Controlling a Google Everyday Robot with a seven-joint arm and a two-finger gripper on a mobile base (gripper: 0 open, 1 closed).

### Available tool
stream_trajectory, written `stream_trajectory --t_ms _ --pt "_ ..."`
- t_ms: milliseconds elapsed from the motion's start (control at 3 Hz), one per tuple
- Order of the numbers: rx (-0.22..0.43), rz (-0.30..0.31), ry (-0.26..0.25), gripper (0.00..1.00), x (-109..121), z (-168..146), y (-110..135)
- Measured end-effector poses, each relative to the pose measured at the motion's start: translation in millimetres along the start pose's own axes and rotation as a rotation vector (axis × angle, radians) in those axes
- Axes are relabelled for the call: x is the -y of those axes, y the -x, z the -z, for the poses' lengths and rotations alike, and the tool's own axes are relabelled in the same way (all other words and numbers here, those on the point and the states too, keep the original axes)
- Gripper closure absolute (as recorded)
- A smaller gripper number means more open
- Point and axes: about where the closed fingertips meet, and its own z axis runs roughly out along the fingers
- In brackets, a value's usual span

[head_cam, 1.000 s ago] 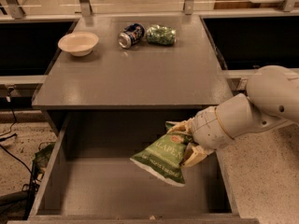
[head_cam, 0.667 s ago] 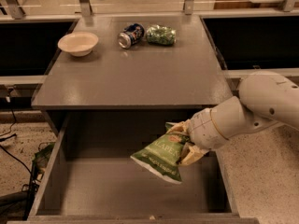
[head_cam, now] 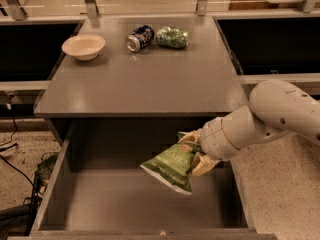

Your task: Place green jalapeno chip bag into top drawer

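Holding bag [head_cam: 169, 167] by its upper-right end, gripper [head_cam: 198, 155] hangs clenched above right half of drawer [head_cam: 107, 206]. Bag slants down-left from gripper, long axis diagonal, lower tip off drawer floor. You need only lower, then release.

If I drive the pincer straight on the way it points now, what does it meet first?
The pincer, shut on the chip bag, points down and left over the open drawer. The bag's lower end would likely touch the drawer's floor first, though depth is unclear.
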Motion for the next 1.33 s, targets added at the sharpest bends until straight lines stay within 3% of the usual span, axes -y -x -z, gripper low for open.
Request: stream_trajectory --t_ms 333,667,1000,1333 --pt "-0.048 -0.031 -0.060 1.00 -0.4 -7.5 -10.9" --pt "-0.086 -0.086 -0.080 1.00 -4.3 -27.7 -35.3" --pt "-0.086 -0.086 -0.080 1.00 -4.3 -27.7 -35.4" --pt "-0.071 -0.069 -0.078 1.00 -10.5 -50.0 -44.6"
